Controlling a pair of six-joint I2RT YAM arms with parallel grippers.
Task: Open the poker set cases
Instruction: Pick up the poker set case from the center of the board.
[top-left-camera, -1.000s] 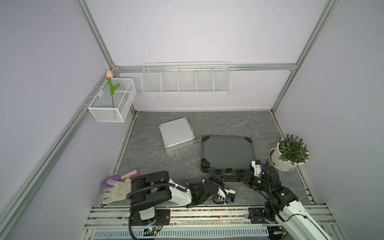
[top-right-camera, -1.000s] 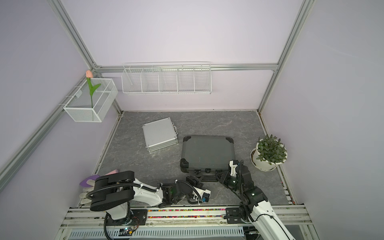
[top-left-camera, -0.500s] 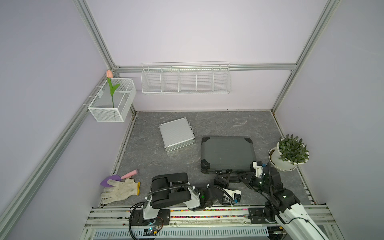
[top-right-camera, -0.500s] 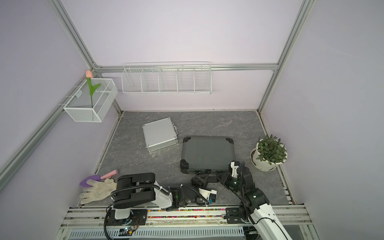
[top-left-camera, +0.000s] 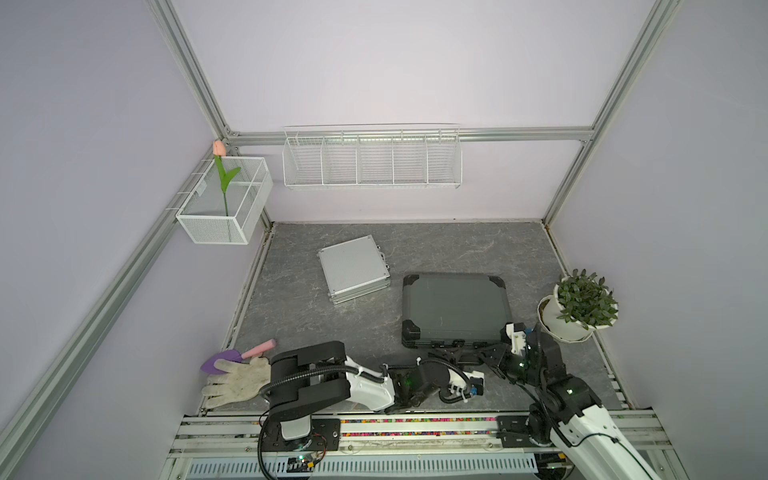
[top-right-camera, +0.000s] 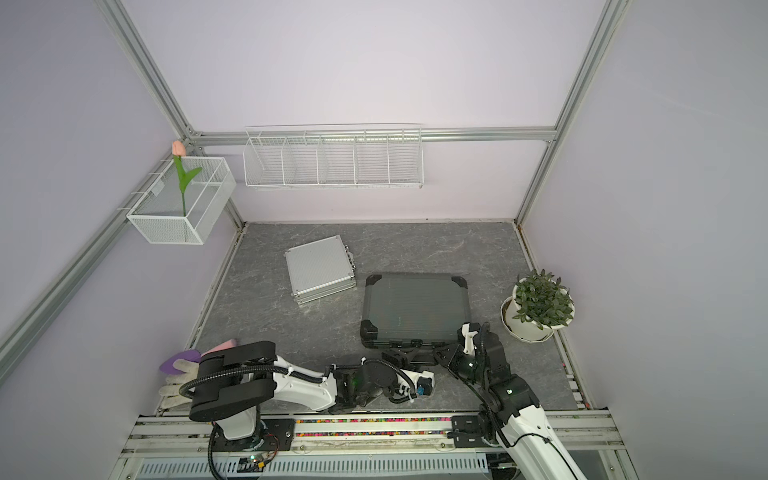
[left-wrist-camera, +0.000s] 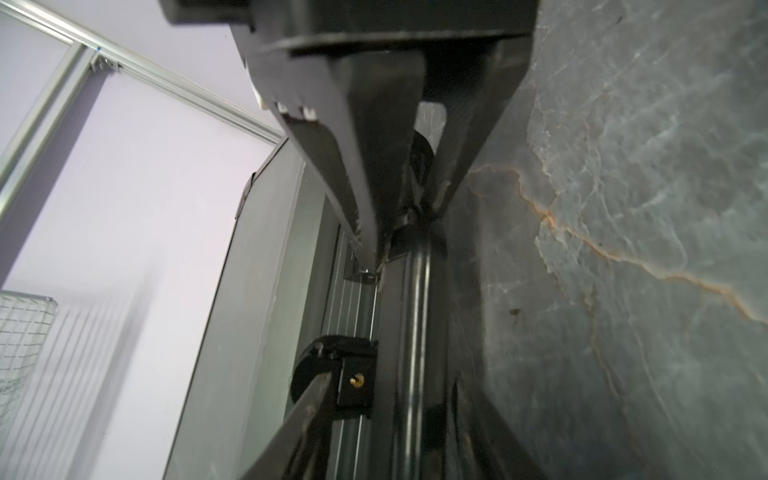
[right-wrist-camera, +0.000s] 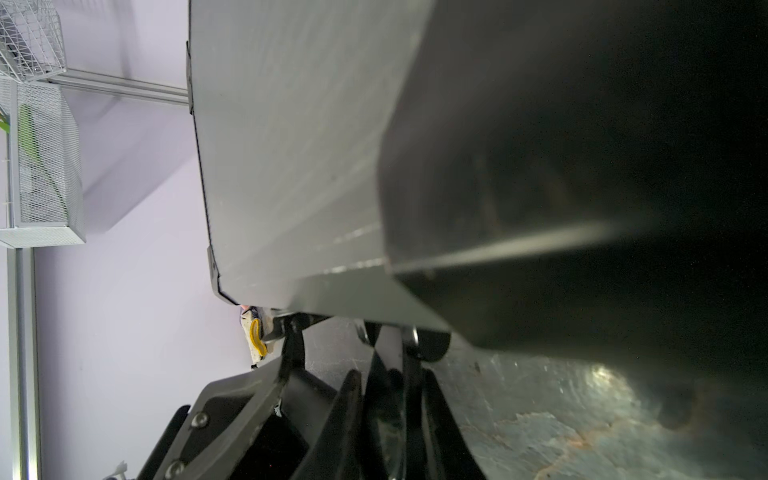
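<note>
Right pincer at the handle (left-wrist-camera: 415, 311) of the dark case (top-left-camera: 455, 305), holding it or not unclear — left pincer, still closing, crowds its front edge

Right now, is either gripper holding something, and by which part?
Whether the right gripper holds the dark grey case by one end of its black handle cannot be told. The left gripper holds nothing yet.

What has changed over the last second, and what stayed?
Rear links of the left arm swung right, then back; the left end effector edged right at the dark case handle. The right end effector, that case and the silver case stayed put, lids closed.
</note>
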